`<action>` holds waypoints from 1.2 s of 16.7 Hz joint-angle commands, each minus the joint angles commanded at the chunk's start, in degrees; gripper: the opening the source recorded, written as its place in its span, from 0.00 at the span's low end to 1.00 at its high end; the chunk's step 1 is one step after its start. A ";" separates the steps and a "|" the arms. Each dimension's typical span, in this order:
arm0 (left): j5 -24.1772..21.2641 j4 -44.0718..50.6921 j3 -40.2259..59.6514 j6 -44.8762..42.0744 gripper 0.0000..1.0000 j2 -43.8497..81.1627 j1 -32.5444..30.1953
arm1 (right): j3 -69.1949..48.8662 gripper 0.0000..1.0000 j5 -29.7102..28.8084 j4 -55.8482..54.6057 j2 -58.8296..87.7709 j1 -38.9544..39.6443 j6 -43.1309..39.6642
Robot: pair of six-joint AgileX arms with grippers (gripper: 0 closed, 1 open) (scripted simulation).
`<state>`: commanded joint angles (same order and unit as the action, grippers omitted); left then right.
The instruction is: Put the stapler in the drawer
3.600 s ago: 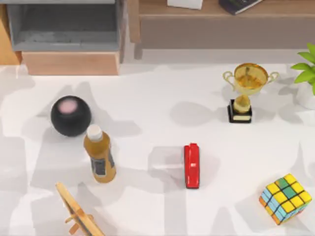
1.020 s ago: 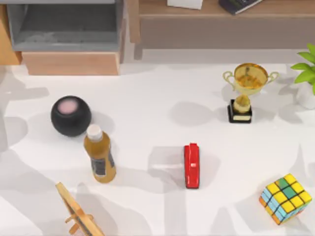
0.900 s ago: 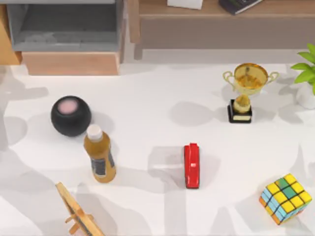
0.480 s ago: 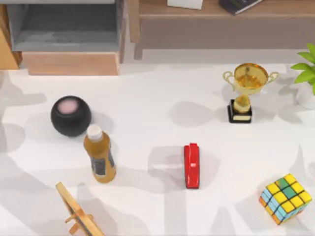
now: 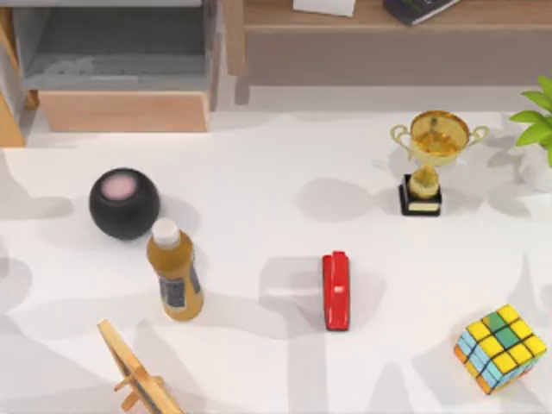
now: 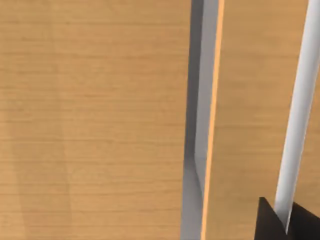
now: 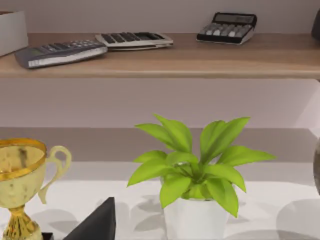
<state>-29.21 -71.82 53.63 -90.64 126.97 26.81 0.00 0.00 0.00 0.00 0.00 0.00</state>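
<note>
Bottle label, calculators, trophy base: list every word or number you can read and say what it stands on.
No text can be read anywhere.
Amber bottle: dark label, print too blurred.
Calculators on the shelf: keys too small to read.
Trophy: base plate shows no legible marks.
Stapler: no marking.

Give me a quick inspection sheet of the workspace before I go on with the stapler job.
Surface: white table, patchy shadows.
Job's things: red stapler lying flat on the table, centre-right, untouched; drawer at the far left, pulled open, grey inside.
Clutter: black ball touching or just behind the amber bottle; wooden stand at the near edge; gold trophy; colour cube; potted plant at the right.
Hands: left hand close against a tan wooden panel in the left wrist view; right hand near the plant and trophy.
Cables: nothing seen.
Surroundings: long brown shelf with calculators.
</note>
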 joint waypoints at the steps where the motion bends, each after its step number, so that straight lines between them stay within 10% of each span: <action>1: 0.00 0.00 0.00 0.00 0.00 0.00 0.00 | 0.00 1.00 0.00 0.00 0.00 0.00 0.00; 20: -8.38 -10.69 -19.03 -0.61 0.00 -7.55 8.42 | 0.00 1.00 0.00 0.00 0.00 0.00 0.00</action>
<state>-37.59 -82.51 34.59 -91.26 119.42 35.23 0.00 0.00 0.00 0.00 0.00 0.00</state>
